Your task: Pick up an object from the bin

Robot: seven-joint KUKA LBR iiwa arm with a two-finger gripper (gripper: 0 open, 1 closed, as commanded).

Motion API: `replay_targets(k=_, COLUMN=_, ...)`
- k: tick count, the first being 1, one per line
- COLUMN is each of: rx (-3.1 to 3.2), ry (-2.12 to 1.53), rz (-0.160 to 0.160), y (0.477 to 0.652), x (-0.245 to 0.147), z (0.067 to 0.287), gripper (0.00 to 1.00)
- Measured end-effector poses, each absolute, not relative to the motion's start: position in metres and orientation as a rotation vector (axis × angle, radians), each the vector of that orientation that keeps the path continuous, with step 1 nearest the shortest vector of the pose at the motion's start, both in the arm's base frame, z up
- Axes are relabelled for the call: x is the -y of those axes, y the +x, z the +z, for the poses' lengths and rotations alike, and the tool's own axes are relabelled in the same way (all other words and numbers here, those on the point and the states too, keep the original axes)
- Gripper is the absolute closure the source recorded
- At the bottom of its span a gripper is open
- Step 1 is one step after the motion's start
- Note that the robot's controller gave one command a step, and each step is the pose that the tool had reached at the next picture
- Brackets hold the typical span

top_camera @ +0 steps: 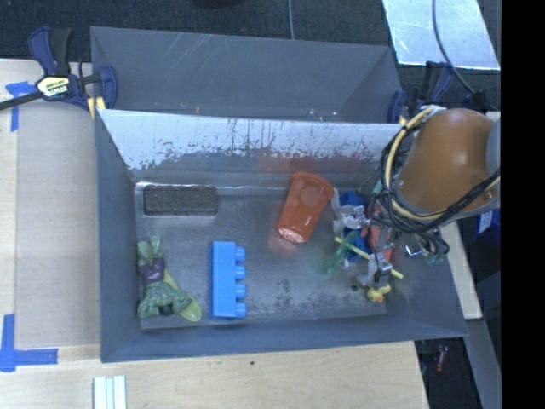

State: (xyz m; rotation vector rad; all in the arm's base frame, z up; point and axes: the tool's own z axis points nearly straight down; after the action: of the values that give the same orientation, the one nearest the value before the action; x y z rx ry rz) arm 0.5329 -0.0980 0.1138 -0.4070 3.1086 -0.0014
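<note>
My hand [379, 269] is low in the lower right of the bin [119, 228], over a small heap of bits [356, 247] against the right wall. Can't tell if the hand is wide, narrow or holding anything; my cables [398, 207] and orange cover [447, 160] crowd that corner.

Nearest bits in the heap are a thin green piece [342, 252] and a yellow bit [375, 293] just below the hand. The green piece's long axis runs diagonal, lower left to upper right.

Just left of the heap an orange cup [302, 207] lies on its side, axis near vertical in frame, leaning right at the top. Can't tell which end is the mouth.

Well apart to the left:
- blue brick [228, 279], long axis vertical in frame
- dark grey block [180, 199] at upper left of the floor, lying horizontal
- green leafy toy [162, 288] in the lower left corner
</note>
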Motion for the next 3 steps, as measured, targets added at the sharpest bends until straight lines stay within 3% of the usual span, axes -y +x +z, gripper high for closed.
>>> replay_targets(k=1, rx=-3.073, ry=-0.554, rz=-0.007, y=0.568, x=0.129, z=0.069, gripper=0.00)
replay_targets(k=2, rx=-3.015, ry=-0.897, rz=0.014, y=0.593, x=0.148, z=0.069, gripper=1.00)
replay_targets(k=3, rx=-3.015, ry=-0.896, rz=0.014, y=0.593, x=0.148, z=0.069, gripper=1.00)
